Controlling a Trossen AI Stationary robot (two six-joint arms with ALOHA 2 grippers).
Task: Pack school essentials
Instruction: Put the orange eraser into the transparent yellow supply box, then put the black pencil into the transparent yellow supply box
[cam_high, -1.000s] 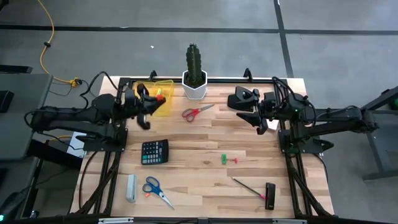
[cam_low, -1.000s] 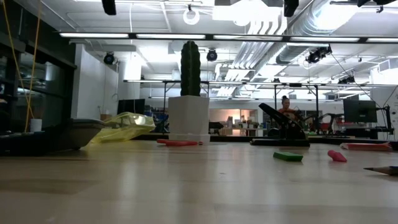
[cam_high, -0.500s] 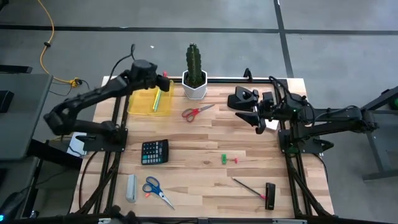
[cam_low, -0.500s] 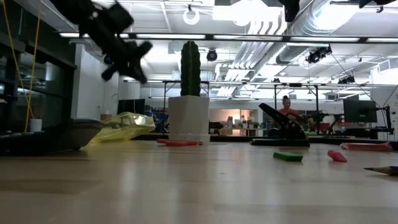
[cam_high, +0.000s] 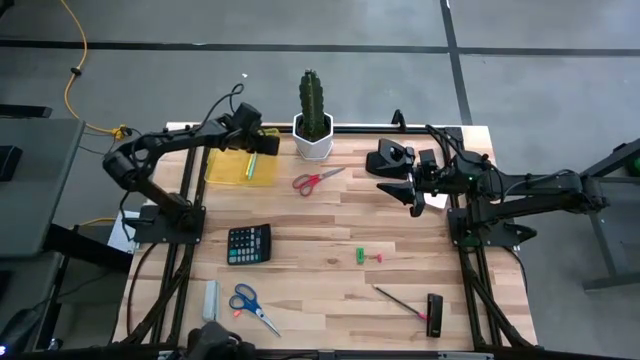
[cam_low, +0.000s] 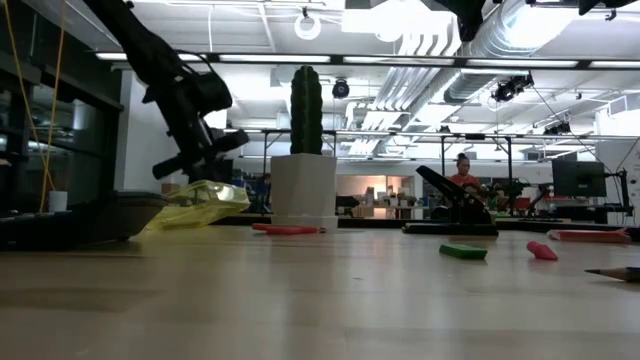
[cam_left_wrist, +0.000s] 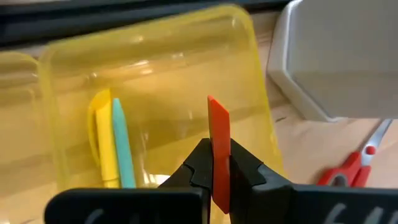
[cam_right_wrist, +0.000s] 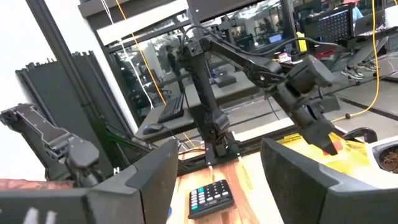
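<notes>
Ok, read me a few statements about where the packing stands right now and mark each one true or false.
1. The left gripper is shut on an orange-red piece above the yellow box. True.
2. The yellow box is empty. False: a yellow pen and a teal pen lie inside it.
3. The red-handled scissors lie on the table near the cactus pot. True.
4. The blue-handled scissors are in the box. False: they lie on the table beside the pale grey bar.
5. The right gripper holds the black calculator. False: it is open and empty, and the calculator lies on the table.
</notes>
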